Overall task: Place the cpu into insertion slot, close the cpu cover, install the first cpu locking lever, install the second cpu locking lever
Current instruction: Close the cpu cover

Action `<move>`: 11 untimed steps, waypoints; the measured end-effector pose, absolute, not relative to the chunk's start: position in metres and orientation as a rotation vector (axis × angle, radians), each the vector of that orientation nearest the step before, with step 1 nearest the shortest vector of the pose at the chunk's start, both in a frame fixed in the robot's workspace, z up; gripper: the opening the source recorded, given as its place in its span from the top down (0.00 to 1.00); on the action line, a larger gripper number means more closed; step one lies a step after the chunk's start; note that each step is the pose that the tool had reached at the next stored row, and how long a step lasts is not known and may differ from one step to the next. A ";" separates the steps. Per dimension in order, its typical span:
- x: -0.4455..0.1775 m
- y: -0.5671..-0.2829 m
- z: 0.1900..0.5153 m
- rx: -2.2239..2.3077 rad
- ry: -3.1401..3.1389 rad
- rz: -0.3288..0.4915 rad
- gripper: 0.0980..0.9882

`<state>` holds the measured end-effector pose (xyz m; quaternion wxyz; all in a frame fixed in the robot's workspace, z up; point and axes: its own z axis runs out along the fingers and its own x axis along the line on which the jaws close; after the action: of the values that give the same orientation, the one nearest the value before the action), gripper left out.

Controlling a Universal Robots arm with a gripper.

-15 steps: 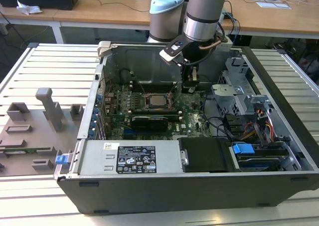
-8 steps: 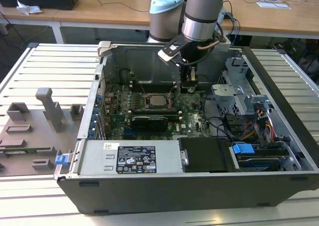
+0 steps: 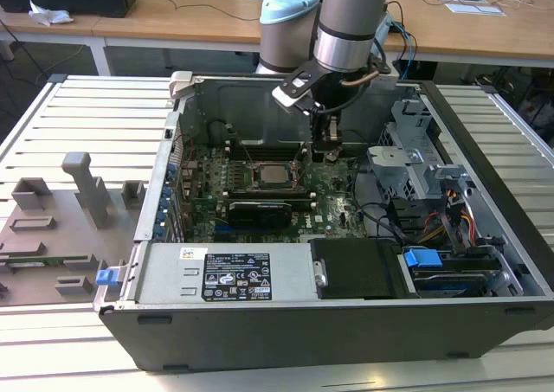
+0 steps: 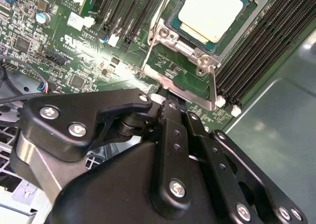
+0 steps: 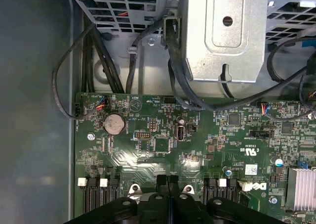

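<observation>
Cpu [image 4: 212,10] seated beside raised cpu cover [image 4: 167,35], fingers [image 5: 162,183] pinched together, tips just beside cover's edge

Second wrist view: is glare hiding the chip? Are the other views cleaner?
Second wrist view: the chip is pale but its edges read; a glare patch sits on the board near it. First wrist view: a similar patch on the board. Exterior view: even light, the case interior shaded.
</observation>
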<state>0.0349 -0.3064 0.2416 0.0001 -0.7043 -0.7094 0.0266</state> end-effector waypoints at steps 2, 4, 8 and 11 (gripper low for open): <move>0.034 -0.306 0.241 -2.212 -2.229 0.084 0.99; 0.034 -0.306 0.241 -2.212 -2.229 0.084 0.99; 0.033 -0.306 0.241 -2.212 -2.229 0.084 0.99; 0.032 -0.306 0.241 -2.212 -2.228 0.084 0.99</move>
<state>0.0315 -0.3064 0.2405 0.0001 -0.7043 -0.7094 0.0266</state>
